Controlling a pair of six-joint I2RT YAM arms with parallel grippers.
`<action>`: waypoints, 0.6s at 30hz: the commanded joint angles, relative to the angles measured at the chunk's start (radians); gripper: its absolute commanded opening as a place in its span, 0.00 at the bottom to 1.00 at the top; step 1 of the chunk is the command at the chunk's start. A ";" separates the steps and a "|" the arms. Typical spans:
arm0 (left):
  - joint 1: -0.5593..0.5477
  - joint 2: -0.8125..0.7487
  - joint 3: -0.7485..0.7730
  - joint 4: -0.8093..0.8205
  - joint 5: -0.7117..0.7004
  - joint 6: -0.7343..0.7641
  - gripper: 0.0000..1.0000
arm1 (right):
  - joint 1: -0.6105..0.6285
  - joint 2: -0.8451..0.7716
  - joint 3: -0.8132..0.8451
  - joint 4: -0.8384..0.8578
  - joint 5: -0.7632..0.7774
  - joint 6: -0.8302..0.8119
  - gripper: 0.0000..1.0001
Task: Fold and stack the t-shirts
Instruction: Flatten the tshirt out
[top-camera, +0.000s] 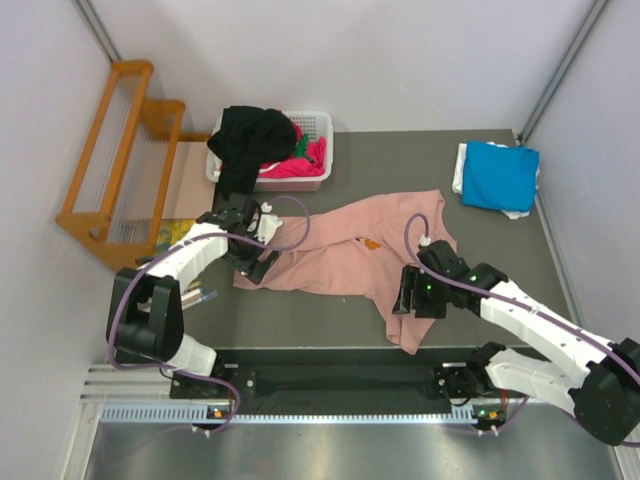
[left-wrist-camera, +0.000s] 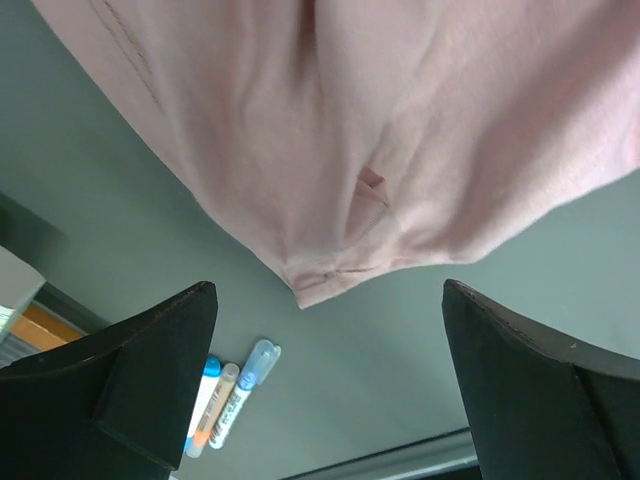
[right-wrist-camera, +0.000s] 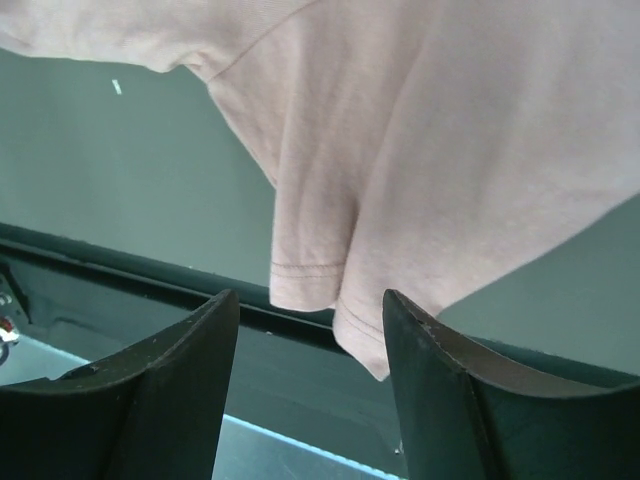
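Only top view shows bench (top-camera: 300, 310) whole: salmon-pink t-shirt (top-camera: 350, 245) sprawled mid-bench; basket (top-camera: 322, 128) far left holding black t-shirt (top-camera: 250, 140) draped over rim, magenta t-shirt (top-camera: 295, 167), green t-shirt (top-camera: 300, 150); blue t-shirt (top-camera: 500, 175) folded far right. Left hand (top-camera: 255, 262), right hand (top-camera: 408, 298) both released; right wrist view shows pink hem between fingers (right-wrist-camera: 160, 400). Left wrist view: 3 markers (left-wrist-camera: 232, 392).

Salmon-pink t-shirt (top-camera: 330, 250), small orange print (top-camera: 371, 243), bright blue t-shirt (top-camera: 500, 175), black t-shirt (top-camera: 250, 140), white basket (top-camera: 320, 120)
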 joint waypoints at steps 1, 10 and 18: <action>0.003 -0.006 -0.029 0.067 -0.045 -0.004 0.98 | 0.017 -0.033 0.032 -0.096 0.082 0.016 0.59; 0.037 0.051 -0.110 0.072 -0.030 -0.008 0.96 | 0.016 -0.010 0.015 -0.135 0.094 -0.007 0.59; 0.038 0.100 -0.120 0.062 0.016 -0.028 0.69 | 0.017 0.059 -0.007 -0.097 0.100 -0.012 0.56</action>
